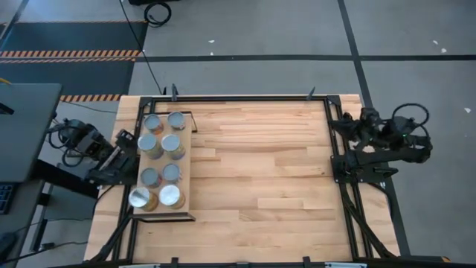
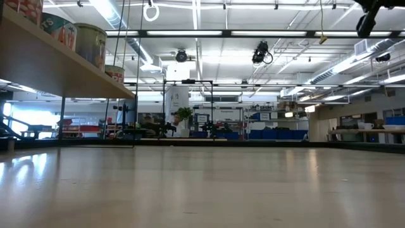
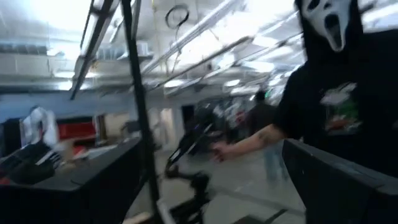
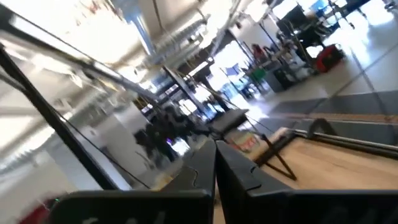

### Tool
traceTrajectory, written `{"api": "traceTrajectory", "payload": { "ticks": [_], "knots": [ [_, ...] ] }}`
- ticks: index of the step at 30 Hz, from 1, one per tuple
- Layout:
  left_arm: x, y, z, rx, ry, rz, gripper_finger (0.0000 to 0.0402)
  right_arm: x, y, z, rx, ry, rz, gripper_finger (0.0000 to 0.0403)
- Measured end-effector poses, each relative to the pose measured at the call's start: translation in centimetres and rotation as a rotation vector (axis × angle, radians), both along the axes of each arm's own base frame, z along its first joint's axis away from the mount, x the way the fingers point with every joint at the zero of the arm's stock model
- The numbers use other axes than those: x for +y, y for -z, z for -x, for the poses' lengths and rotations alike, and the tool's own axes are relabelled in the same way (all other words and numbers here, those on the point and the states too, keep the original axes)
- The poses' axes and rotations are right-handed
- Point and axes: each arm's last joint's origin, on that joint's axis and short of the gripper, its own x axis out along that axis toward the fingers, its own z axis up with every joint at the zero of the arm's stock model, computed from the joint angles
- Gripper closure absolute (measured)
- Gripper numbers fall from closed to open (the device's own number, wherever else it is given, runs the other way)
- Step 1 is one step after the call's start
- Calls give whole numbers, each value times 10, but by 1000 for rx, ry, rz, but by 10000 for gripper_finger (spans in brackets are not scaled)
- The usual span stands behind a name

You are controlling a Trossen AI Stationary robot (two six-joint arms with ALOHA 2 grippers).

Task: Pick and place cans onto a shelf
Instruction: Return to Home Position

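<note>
Left gripper (image 1: pixel 123 143) sits at the table's left edge, just beside the shelf (image 1: pixel 162 160). It's open; my left wrist view is blurred and shows the room and a person (image 3: pixel 323 106) in a dark top. Right gripper (image 4: pixel 216 149) is parked at the right edge, fingers pressed together. A wide stretch of tabletop (image 1: pixel 260 171) lies between the shelf and my right arm. Cans (image 1: pixel 172 145): eight, all on the shelf, two columns of four. Low view cuts the shelf off at its upper left, so only four cans show there, partly.
</note>
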Motion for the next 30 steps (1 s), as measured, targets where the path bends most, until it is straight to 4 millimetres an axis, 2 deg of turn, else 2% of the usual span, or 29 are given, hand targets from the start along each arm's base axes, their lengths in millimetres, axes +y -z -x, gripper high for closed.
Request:
{"api": "traceTrajectory", "payload": {
  "ticks": [4, 5, 7, 10, 13, 17, 20, 24, 30],
  "knots": [
    [-4, 8, -7, 13, 37, 65, 14, 0, -4, 4, -50, 1, 2, 385],
    [-5, 7, -8, -28, 53, 76, 14, -1, -6, 5, -67, 12, 2, 385],
    [-7, 11, -11, -102, 74, 106, 14, -1, -1, 0, -92, 39, -7, 386],
    [-13, 29, -21, -101, 129, 135, 14, 0, 10, -12, -160, 42, 15, 387],
    [-16, 34, -20, -141, 263, 181, 14, 2, 33, -26, -250, 53, 31, 386],
    [-15, 30, -16, -206, 336, 226, 14, 2, 71, -37, -385, 99, -11, 387],
    [-11, 20, -4, -327, 411, 215, 14, 1, 84, -44, -297, 113, -99, 386],
    [-14, 21, -2, -359, 495, 116, 14, 0, 91, -47, -255, 132, -138, 385],
    [-15, 22, 0, -143, 733, 202, 14, 0, 92, -48, -194, 174, -6, 384]
  ]
}}
